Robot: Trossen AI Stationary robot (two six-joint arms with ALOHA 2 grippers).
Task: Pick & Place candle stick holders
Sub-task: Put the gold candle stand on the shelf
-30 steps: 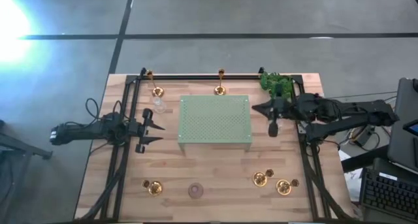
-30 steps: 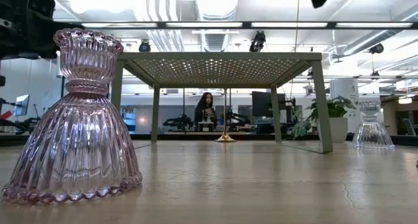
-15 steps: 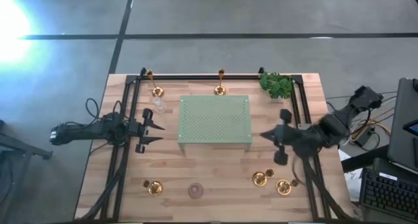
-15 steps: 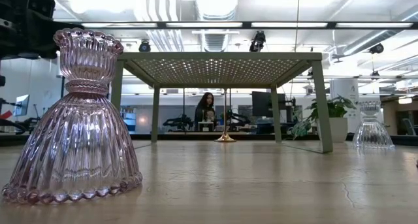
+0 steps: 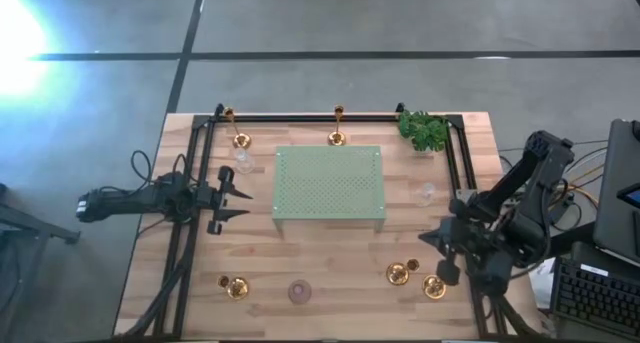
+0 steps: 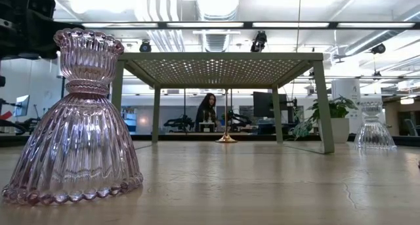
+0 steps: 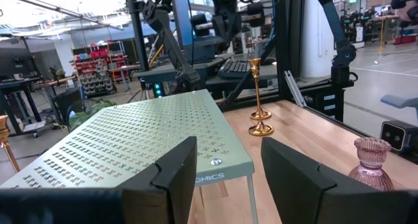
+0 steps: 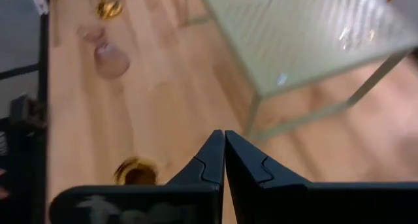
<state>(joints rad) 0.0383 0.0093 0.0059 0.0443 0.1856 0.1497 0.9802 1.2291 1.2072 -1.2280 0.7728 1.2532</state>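
Observation:
Gold candle stick holders stand at the table's back point(image 5: 338, 138), back left point(image 5: 240, 140), front left point(image 5: 235, 287) and front right point(image 5: 400, 274). A pinkish glass holder point(image 5: 299, 291) sits at the front and fills the left of the low view point(image 6: 75, 120). Clear glass holders stand at back left point(image 5: 243, 165) and right of the tray point(image 5: 427, 193). My right gripper point(image 5: 446, 273) hovers shut and empty over the front right gold pair; its wrist view shows the shut tips point(image 8: 224, 152) above a gold base point(image 8: 135, 170). My left gripper point(image 5: 243, 204) waits open, left of the tray.
The pale green perforated tray point(image 5: 330, 183) stands on legs mid-table, also seen from the left wrist point(image 7: 150, 145). A green leafy plant in a pale pot stands at the back right. Black frame rails point(image 5: 190, 243) run along the table's sides. A person is in the room beyond the table point(image 6: 207, 110).
My right arm has swung from the back right, near the plant, to the front right corner. The clear glass holder right of the tray now shows. The left arm has not moved.

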